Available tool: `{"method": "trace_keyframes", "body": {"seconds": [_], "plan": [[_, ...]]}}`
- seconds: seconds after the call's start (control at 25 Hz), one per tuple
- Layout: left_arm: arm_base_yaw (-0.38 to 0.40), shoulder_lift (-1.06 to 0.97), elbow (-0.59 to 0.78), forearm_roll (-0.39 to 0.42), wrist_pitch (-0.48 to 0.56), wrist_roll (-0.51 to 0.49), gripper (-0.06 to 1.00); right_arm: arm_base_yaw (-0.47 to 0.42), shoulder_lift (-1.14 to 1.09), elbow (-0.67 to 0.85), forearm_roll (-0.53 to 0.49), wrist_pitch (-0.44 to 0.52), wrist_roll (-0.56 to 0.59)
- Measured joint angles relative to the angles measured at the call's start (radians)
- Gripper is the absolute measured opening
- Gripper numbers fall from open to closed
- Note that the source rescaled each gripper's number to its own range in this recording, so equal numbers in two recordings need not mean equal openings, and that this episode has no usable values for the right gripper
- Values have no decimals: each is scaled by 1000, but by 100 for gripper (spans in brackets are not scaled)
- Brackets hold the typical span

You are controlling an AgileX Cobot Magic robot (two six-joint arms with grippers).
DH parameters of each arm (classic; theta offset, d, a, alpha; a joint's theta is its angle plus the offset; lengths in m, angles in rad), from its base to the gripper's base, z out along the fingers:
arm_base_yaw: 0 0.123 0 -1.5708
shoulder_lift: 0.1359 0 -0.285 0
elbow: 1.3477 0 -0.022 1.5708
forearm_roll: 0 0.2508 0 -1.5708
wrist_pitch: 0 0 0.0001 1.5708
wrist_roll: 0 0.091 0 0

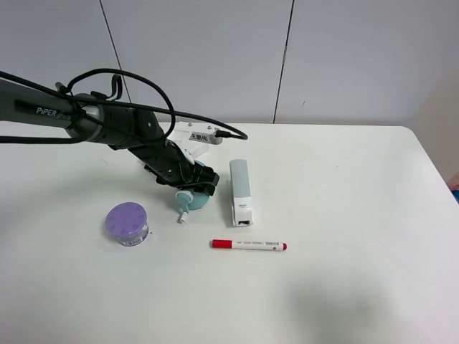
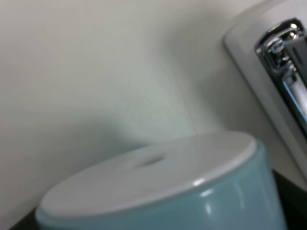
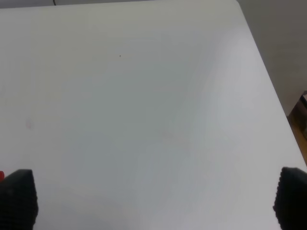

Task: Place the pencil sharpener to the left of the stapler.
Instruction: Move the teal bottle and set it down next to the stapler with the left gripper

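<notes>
The teal pencil sharpener point(image 1: 195, 200) sits on the white table just left of the stapler point(image 1: 240, 192), its small white crank point(image 1: 183, 213) pointing toward the front. My left gripper point(image 1: 196, 183) reaches in from the left and is shut on the sharpener's body. In the left wrist view the sharpener point(image 2: 158, 191) fills the lower frame, teal with a white ring face, and the stapler point(image 2: 283, 62) shows its white edge and chrome part close beside it. My right gripper point(image 3: 156, 199) is open over bare table, with only its black fingertips point(image 3: 19, 196) showing; it is out of the high view.
A purple round tub point(image 1: 128, 223) stands front left of the sharpener. A red marker point(image 1: 248, 245) lies in front of the stapler. A white labelled camera is mounted on my left arm. The table's right edge point(image 1: 437, 179) is near.
</notes>
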Motion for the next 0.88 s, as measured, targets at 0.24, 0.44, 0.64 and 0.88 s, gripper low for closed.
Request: {"method": "trace_keyframes", "body": {"seconds": [0.24,0.44,0.64,0.88], "plan": [[0,0,0,-15,0,8,0,0,0,0,0,0,0],[0,1,0,-24,-1,8,0,0,0,0,0,0,0],[0,1,0,-24,-1,14,0,0,0,0,0,0,0],[0,8,0,-38,-27,53,85,0,0,0,0,0,0]]}}
